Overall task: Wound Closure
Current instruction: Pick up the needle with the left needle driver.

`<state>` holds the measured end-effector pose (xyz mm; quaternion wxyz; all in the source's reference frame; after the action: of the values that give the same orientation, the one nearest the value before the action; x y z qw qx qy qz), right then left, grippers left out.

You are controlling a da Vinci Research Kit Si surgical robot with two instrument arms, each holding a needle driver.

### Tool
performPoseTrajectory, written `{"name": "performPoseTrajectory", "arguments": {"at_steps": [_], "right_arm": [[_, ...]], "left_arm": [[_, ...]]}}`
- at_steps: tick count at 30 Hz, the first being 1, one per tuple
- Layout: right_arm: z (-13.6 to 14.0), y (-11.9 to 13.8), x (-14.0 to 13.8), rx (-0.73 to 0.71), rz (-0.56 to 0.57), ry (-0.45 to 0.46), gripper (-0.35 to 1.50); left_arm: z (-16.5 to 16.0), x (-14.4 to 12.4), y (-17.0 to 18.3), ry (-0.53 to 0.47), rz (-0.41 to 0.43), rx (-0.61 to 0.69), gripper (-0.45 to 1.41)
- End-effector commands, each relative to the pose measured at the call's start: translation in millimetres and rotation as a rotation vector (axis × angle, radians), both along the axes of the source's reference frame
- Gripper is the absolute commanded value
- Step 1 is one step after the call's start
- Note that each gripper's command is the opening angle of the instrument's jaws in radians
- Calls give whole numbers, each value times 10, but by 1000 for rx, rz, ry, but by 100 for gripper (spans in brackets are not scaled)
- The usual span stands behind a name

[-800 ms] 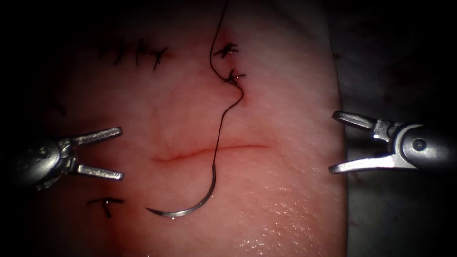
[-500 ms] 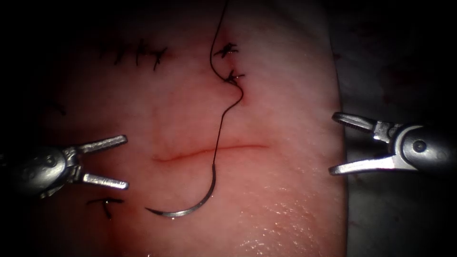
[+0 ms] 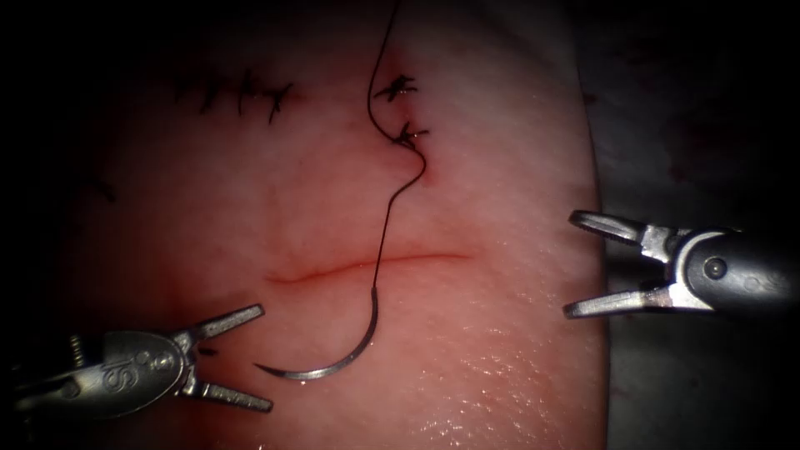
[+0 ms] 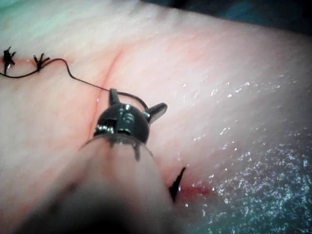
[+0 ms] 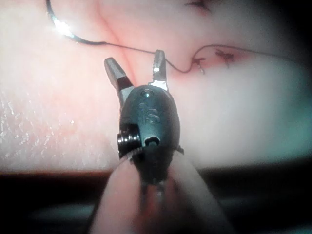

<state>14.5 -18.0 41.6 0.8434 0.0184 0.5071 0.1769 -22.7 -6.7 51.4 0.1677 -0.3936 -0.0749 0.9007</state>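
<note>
Both grippers wide, empty, needle (image 3: 346,354) flat below cut (image 3: 367,265), tip pointing left

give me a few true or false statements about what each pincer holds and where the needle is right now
1. The left pincer grips the needle at mid-curve. False: its jaws stand open and hold nothing.
2. The needle lies free on the tissue, below the cut in the endoscope view. True.
3. The right pincer is open and empty, at the tissue's right edge. True.
4. The thread runs from the needle's end up across the cut. True.
5. The needle's tip is buried in the tissue. False: its whole curve lies in plain sight on the surface.
</note>
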Motion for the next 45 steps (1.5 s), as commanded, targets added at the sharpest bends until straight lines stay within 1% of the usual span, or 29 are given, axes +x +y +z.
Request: {"name": "performPoseTrajectory", "arguments": {"at_steps": [1, 4, 7, 13, 15, 17, 21, 26, 29, 31, 33, 34, 35, 37, 38, 39, 40, 41, 43, 44, 45], "right_arm": [[5, 2, 9, -2, 0, 4, 108], [5, 2, 10, -2, 1, 3, 108], [5, 1, 12, -3, 3, 1, 113], [5, 0, 14, -3, 2, -2, 116], [6, 0, 15, -4, 3, -2, 118], [6, 0, 15, -3, 1, -3, 118], [6, -1, 15, -3, 1, -4, 118], [6, -1, 17, -3, 3, -5, 119], [6, -1, 19, -4, 4, -6, 121], [6, -2, 20, -2, 0, -9, 123], [6, -4, 23, -4, 3, -11, 128], [6, -4, 24, -3, 1, -12, 128], [6, -5, 26, -9, -1, -13, 128], [6, -7, 29, 35, 28, -7, 128], [6, -9, 31, 114, 75, 7, 126], [7, -16, 34, 342, 207, 46, 104], [7, -20, 35, 455, 274, 67, 88], [8, -24, 37, 496, 300, 75, 79], [9, -26, 39, 504, 309, 76, 79], [9, -25, 41, 529, 325, 80, 79], [10, -25, 42, 550, 338, 84, 79]], "left_arm": [[6, -5, 1, -1, 1, -1, 51], [16, -11, -5, 38, 20, 15, 56], [32, -18, -9, 68, 28, 32, 54], [62, -25, -16, 86, 79, 82, 54], [77, -28, -12, 83, 86, 91, 39], [84, -27, -13, 90, 94, 97, 32], [94, -24, -16, 107, 113, 111, 27], [98, -25, -22, 118, 127, 138, 10], [99, -25, -23, 126, 127, 144, 10], [101, -24, -25, 135, 129, 156, 7], [107, -21, -29, 152, 147, 189, -7], [108, -20, -29, 159, 147, 202, -20], [109, -18, -29, 164, 146, 208, -42], [108, -16, -26, 166, 143, 216, -45], [106, -15, -22, 164, 143, 223, -45], [101, -15, -15, 166, 127, 219, -45], [98, -15, -12, 163, 113, 214, -45], [93, -15, -9, 158, 94, 206, -45], [84, -15, -5, 142, 58, 193, -45], [78, -16, -3, 130, 30, 191, -45], [74, -17, 0, 122, 25, 174, -45]]}}
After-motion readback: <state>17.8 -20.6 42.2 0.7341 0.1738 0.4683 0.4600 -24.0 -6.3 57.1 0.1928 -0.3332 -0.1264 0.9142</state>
